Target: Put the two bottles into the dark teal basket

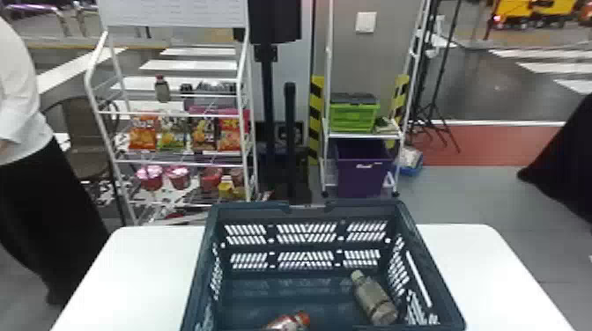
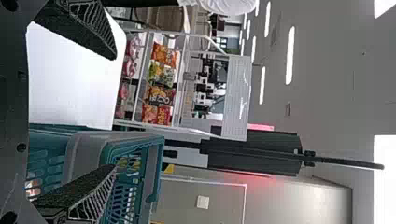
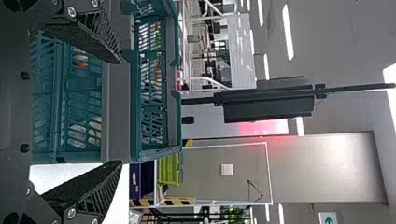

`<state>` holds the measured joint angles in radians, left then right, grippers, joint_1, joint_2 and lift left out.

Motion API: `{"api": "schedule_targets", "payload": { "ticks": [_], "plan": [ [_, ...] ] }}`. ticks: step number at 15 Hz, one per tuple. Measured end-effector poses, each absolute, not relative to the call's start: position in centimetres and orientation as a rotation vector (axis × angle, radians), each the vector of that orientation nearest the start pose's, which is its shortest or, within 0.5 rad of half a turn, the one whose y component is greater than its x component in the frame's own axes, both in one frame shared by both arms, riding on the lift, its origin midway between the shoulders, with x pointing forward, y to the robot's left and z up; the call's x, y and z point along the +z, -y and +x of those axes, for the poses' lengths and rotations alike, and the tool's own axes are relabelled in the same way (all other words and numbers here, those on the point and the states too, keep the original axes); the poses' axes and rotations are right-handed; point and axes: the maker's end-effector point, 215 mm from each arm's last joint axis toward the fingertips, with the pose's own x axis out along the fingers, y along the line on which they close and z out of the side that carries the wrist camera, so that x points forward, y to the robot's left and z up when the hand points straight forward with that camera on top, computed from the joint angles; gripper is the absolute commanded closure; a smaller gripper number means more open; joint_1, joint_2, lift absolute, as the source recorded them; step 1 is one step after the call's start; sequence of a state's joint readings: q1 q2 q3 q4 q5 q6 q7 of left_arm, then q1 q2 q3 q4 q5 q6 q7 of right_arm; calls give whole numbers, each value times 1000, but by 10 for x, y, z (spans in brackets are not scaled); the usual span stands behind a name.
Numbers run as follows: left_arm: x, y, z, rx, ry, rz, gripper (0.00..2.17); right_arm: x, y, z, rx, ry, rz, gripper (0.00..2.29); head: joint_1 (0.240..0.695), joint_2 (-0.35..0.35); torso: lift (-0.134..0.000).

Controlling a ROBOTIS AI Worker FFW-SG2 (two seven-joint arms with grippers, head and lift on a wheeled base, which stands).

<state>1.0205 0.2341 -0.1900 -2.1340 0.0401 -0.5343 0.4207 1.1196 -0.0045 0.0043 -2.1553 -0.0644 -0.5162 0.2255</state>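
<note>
Grey bottle [image 1: 373, 299] & reddish bottle [image 1: 290, 321] lie tipped inside basket [image 1: 251, 213], prob. b/c nothing props 'em upright. My L gripper [image 2: 114, 112] & R gripper [image 3: 119, 112] are spread, empty, likely b/c nothing's left to load.

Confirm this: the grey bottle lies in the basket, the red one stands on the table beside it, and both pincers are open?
Not quite: the head view shows the red bottle in the basket too, not on the table. The grey bottle does lie inside, and left pincer and right pincer are open.
</note>
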Motion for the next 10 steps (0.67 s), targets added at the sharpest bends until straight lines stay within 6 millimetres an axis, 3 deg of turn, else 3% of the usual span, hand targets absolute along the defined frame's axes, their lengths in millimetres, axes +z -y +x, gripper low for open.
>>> {"api": "schedule_targets", "payload": {
  "ticks": [10],
  "plan": [
    [-335,-227,256,136,48,-112,49,-330,189,242,206,6,43,130,499,0,0]
  ]
}}
